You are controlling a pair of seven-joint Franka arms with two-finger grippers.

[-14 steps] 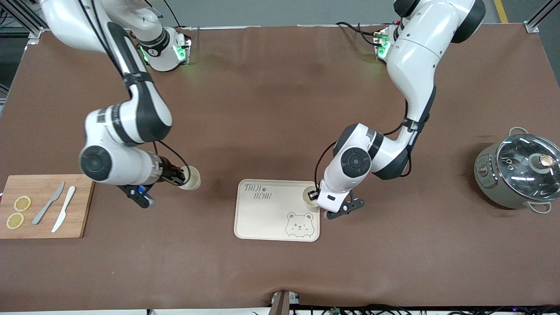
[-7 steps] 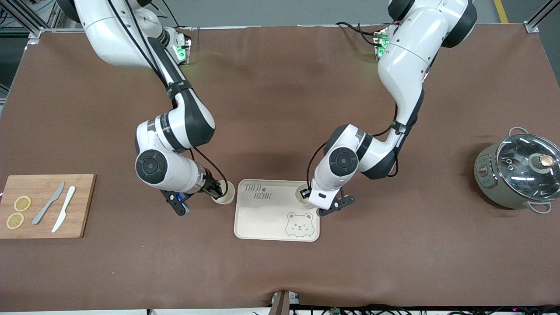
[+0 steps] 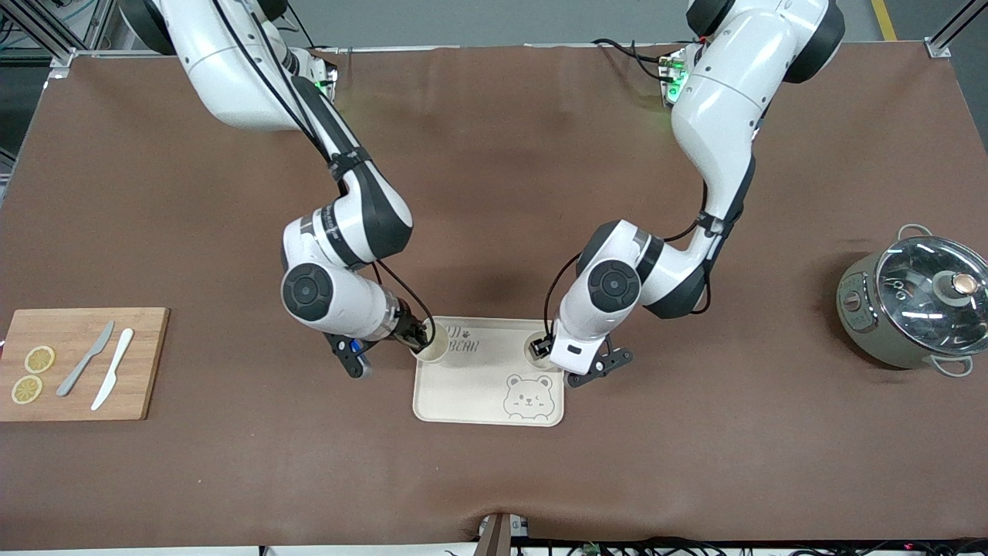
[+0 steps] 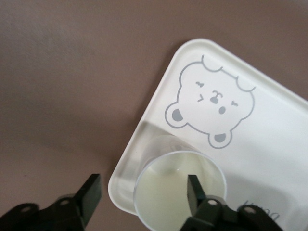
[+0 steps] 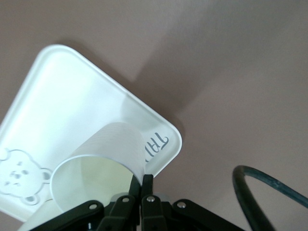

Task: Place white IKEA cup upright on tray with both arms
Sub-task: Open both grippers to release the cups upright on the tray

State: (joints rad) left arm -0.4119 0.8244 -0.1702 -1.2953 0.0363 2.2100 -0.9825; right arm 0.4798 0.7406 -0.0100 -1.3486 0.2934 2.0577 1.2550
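Observation:
The cream tray (image 3: 478, 386) with a bear face lies near the table's middle. My right gripper (image 3: 421, 340) is shut on the rim of a white cup (image 3: 432, 350) and holds it, mouth up, over the tray's corner toward the right arm's end. In the right wrist view the gripper (image 5: 144, 185) pinches the cup's (image 5: 101, 168) wall above the tray (image 5: 62, 96). A second white cup (image 3: 538, 347) stands upright on the tray's corner toward the left arm's end. My left gripper (image 4: 142, 192) is open, one finger inside that cup (image 4: 168, 197) and one outside, over the tray (image 4: 269, 134).
A bamboo cutting board (image 3: 147, 371) with two lemon slices (image 3: 38, 359) and two knives (image 3: 112, 378) lies at the right arm's end. A pot with a glass lid (image 3: 915, 305) stands at the left arm's end.
My right arm has carried its cup from beside the cutting board across the table to the tray's corner. The left arm has stayed at its cup, shifting only slightly.

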